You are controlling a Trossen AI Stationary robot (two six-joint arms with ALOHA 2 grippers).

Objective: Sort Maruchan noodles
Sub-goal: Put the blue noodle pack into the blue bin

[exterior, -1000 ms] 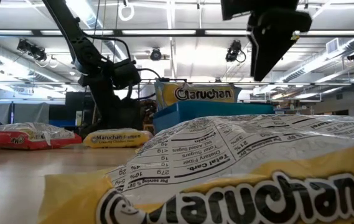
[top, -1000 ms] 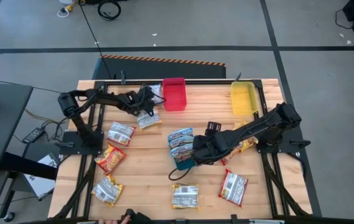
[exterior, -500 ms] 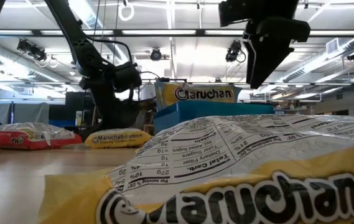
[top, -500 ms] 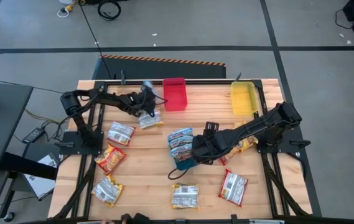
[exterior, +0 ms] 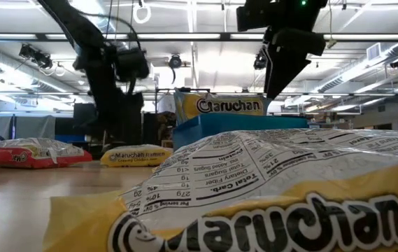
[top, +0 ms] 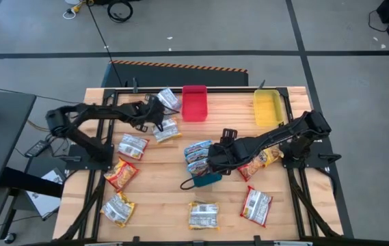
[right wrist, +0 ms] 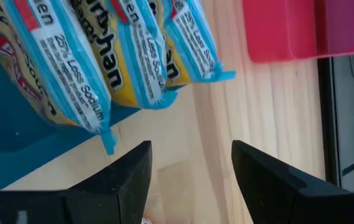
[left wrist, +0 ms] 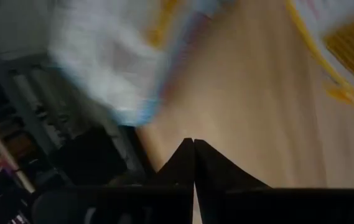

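Maruchan noodle packets lie scattered on the wooden table. A blue-silver packet lies by the far edge beside the red tray. Another lies just nearer. My left gripper hangs between these two, shut with nothing between its fingers. Several blue-silver packets lean in the blue tray. My right gripper hovers open above them and touches nothing.
The yellow tray stands at the far right. Loose packets lie at the left, at the near edge and at the right. One lies under the right arm. Bare wood shows mid-table.
My left gripper has risen from the table near the far edge and drawn back a little toward the left; the packet by the red tray now shows uncovered.
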